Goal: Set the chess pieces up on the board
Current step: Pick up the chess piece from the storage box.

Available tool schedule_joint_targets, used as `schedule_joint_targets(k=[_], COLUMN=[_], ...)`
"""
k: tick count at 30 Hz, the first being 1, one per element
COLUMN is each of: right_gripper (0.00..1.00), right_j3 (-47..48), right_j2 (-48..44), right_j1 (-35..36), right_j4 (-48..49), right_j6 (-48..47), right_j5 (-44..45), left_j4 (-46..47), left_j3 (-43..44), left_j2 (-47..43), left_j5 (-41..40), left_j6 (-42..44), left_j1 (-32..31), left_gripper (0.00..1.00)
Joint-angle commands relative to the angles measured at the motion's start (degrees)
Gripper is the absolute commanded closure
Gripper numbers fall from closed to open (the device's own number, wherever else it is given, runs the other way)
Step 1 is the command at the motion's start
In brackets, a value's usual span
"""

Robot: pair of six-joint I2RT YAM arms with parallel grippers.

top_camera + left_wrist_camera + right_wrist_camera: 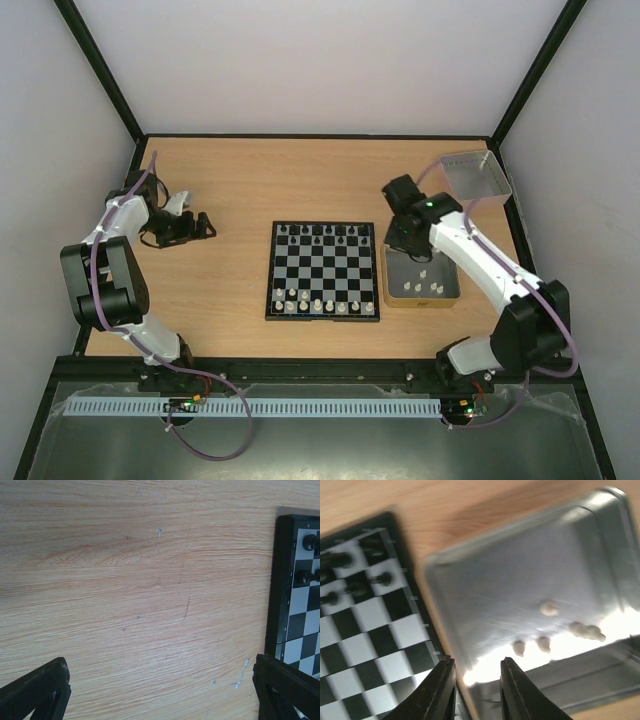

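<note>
- We see the small black-rimmed checkered chessboard in the middle of the light wooden tabletop. The black chess pieces stand along its far rows and the cream-white chess pieces along its near rows, with gaps on the cream side.
- Just right of the board lies the tan-rimmed grey rectangular tray, and a handful of loose cream pieces sit on its floor. We judge that these are not yet placed.
- The right gripper hangs over the tray's end next to the board. Its fingers are a narrow gap apart, and as far as the smeared wrist view lets us tell, nothing is pinched between them.
- The left gripper rests well to the left of the board, spread wide and empty, over bare wood.
- Risks from here, in our judgement:
  - The loose pieces are far smaller than a finger. A pinch that lands off-centre could squirt one away across the tray.
  - Two of the loose pieces look to be touching, so a closing finger might catch both or tip one.
  - The tray's rim sits beside the board's edge, and a low carry could clip it.
  - Lowering a piece among the crowded near rows could topple its standing neighbours.
</note>
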Motion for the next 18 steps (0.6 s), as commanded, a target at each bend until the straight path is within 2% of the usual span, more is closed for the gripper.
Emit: schedule_joint_targets(k=[1, 6, 18], right_gripper=[0.75, 0.75, 0.76], right_j3=[-7.59, -14.54, -18.94], right_j2=[-3.39, -4.16, 0.93], right_j1=[-6.03, -10.16, -11.02], right_j4=[-1.34, 2.73, 8.73], right_j6=[-1.11, -4.65, -7.9], right_j5=[-1.62, -8.7, -12.99], left_j4=[-0.62, -0.85, -0.79], left_j3=[0.26, 0.38, -0.43], left_j2=[0.35, 0.19, -1.15], left_j5=[0.36, -0.43, -1.48], left_j6=[-0.1, -0.35, -0.39], left_j1=[-0.72, -1.65, -2.04], left_gripper=[0.01, 0.01, 0.01])
